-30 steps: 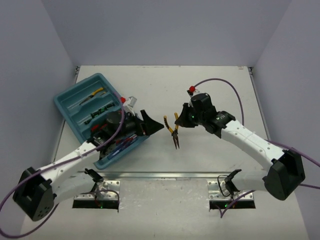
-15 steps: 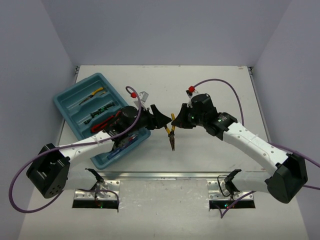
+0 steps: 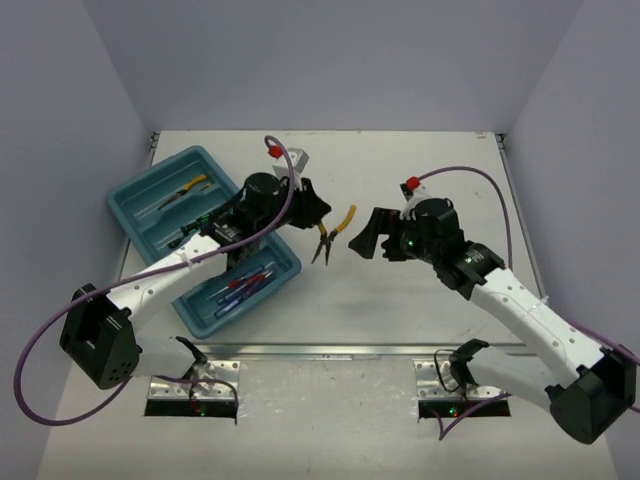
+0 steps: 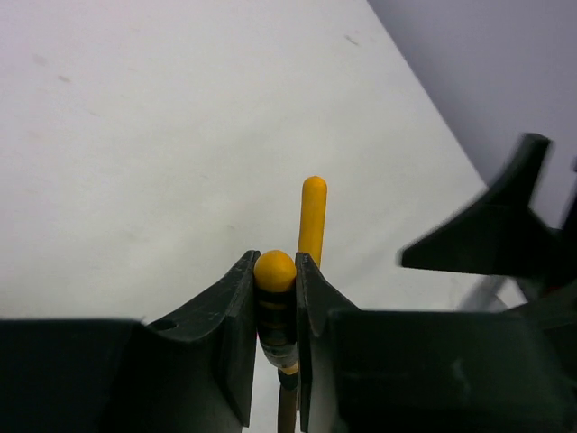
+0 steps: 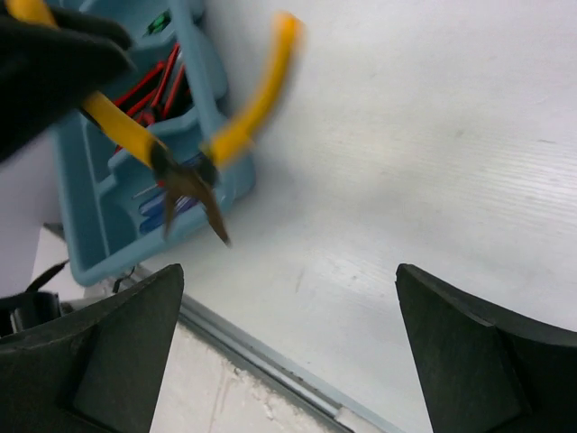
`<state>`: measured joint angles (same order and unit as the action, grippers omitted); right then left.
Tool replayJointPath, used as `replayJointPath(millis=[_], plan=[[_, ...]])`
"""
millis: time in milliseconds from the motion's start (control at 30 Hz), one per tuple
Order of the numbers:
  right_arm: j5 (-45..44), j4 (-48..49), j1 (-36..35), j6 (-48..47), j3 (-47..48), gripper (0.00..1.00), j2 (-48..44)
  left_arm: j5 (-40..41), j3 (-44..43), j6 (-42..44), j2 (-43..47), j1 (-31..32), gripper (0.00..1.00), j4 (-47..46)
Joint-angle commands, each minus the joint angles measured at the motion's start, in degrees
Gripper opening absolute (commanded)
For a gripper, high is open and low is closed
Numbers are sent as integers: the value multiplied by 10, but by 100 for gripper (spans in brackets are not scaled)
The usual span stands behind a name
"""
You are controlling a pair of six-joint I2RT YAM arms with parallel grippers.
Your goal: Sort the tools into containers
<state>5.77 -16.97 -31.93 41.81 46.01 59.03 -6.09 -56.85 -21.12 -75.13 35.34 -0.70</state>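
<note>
So, left pincer (image 4: pixel 275 302) clenched on one handle of yellow pliers (image 3: pixel 343 218), tray (image 3: pixel 140 200) at their 9 o'clock; right pincer (image 3: pixel 365 238) released, wide, at 3 o'clock.

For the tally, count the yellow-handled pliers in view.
2: held pliers in the left tool, right of the tray; second pliers in its far compartment. The arm may hide more.

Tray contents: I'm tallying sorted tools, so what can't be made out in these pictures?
Top view: left arm covers part of the tray's compartments.
Left wrist view: left gripper and the bottom edge hide the pliers' tip.
Right wrist view: pliers blurred; tray cut off by the top edge.
</note>
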Motion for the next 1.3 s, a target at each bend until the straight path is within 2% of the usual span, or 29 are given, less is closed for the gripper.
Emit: replayJointPath(millis=[0,100,133,167,200,333,400,567,667,767,1000,1133,1200,1267], plan=[[-37,-19,67,-53,-50,99,-80,200,-85,175,-4,-98,0,94],[-50,-30,80,-82,-70,99,-121,312,-74,334,-4,-122,0,35],[-51,-32,81,-88,-76,99,-122,353,-62,380,-3,-132,0,-10],[-49,-33,82,-94,-86,99,-125,394,-51,424,-4,-143,0,-93],[-45,-33,82,-97,-91,99,-124,402,-45,456,-7,-157,0,-135],[-4,-24,82,-99,-116,99,-110,418,-20,597,-57,-233,0,-280],[35,-5,83,-96,-129,99,-108,408,-1,665,-89,-276,0,-385],[65,13,82,-96,-151,99,-112,284,45,710,-132,-378,0,-492],[67,17,82,-95,-152,99,-116,223,55,722,-137,-394,0,-507],[71,16,82,-96,-151,99,-122,169,37,753,-161,-411,0,-437],[68,15,82,-99,-155,99,-132,95,21,763,-191,-438,3,-335],[69,16,82,-100,-155,99,-130,82,-8,784,-204,-449,4,-288],[68,16,82,-100,-155,99,-132,72,-16,783,-210,-453,8,-277],[65,15,82,-100,-156,99,-132,74,-19,788,-218,-454,23,-273]])
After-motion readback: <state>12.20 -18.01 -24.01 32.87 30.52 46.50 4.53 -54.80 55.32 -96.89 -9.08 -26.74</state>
